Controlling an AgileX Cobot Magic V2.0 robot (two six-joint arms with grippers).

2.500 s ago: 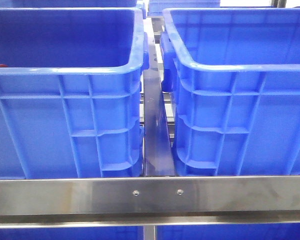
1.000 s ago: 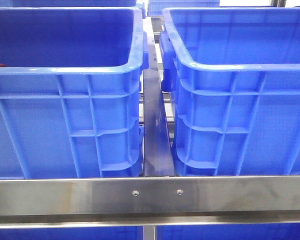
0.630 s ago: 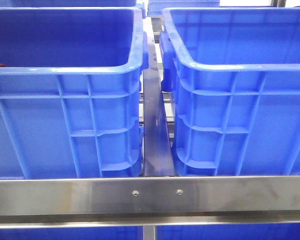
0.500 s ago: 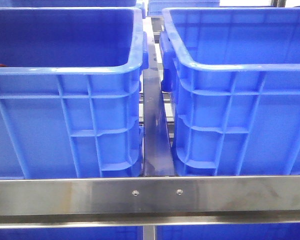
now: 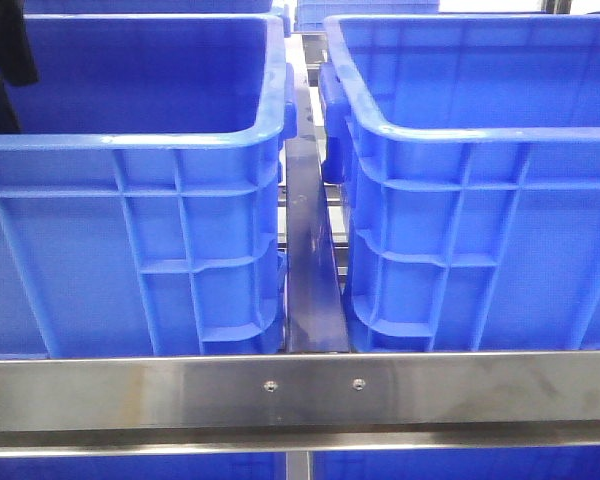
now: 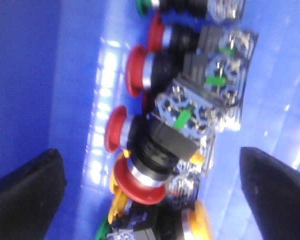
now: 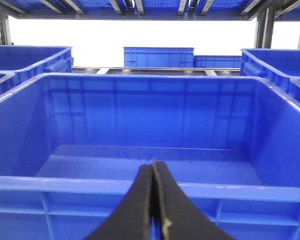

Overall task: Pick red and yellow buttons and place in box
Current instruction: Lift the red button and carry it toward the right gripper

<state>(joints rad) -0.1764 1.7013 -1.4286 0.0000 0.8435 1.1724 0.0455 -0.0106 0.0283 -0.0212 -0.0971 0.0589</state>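
Observation:
In the left wrist view, a pile of push buttons lies against the wall of the blue left crate [image 6: 65, 75]. A red button [image 6: 140, 182] with a black body lies between my open left gripper [image 6: 149, 167] fingers, untouched. More red buttons [image 6: 116, 129] lie beyond it, and a yellow button [image 6: 200, 225] is nearer. My left arm [image 5: 5, 50] shows as a dark shape over the left crate [image 5: 130, 140] in the front view. My right gripper [image 7: 154, 167] is shut and empty, in front of the empty right crate [image 7: 65, 184].
A green button [image 6: 102, 232] lies in the pile. The right crate [image 5: 480, 135] stands beside the left one, with a narrow gap and a metal bar [image 5: 310, 280] between them. A steel rail [image 5: 300, 390] runs across the front. More blue crates [image 7: 157, 56] stand behind.
A dark part of my left arm has come into the front view at the top left, over the left crate. The red spot at that crate's rim is now covered.

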